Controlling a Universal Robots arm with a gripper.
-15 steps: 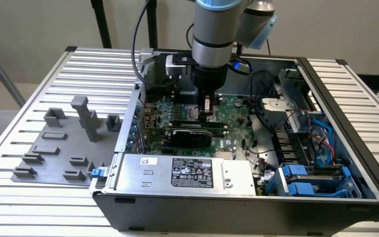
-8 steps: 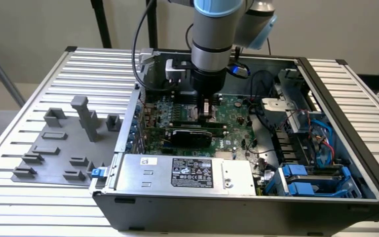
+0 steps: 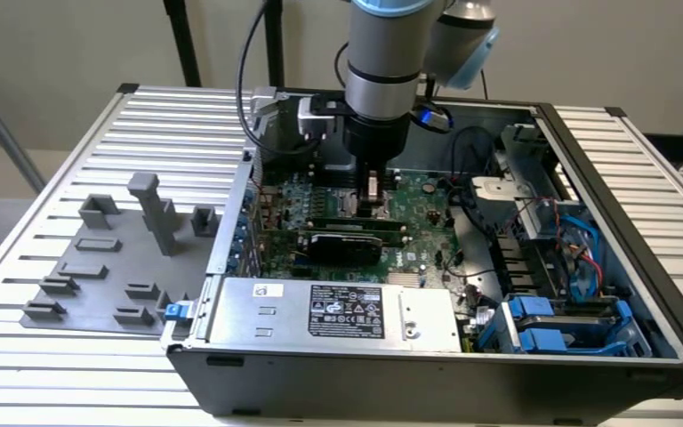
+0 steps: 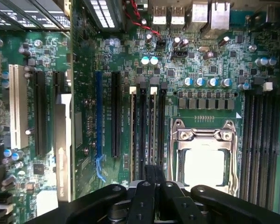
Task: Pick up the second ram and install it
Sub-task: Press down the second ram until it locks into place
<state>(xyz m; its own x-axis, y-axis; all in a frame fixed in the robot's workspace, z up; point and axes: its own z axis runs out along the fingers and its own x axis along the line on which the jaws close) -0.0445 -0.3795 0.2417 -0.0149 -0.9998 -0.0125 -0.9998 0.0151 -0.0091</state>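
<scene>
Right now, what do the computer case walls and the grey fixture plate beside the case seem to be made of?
The computer case walls look like painted sheet metal: thin, dark, matte, with folded edges. The grey fixture plate looks like plastic, maybe printed: uniform matte grey with blocky raised holders. That is less certain.

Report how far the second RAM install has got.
Done: the approach; the end effector is inside the case, low over the motherboard. In hand: it is shut above the white-latched memory slots beside the CPU socket; the second ram is not pinched in it; whether that stick is already in a slot cannot be told. Left: a seated stick is not confirmed.
</scene>
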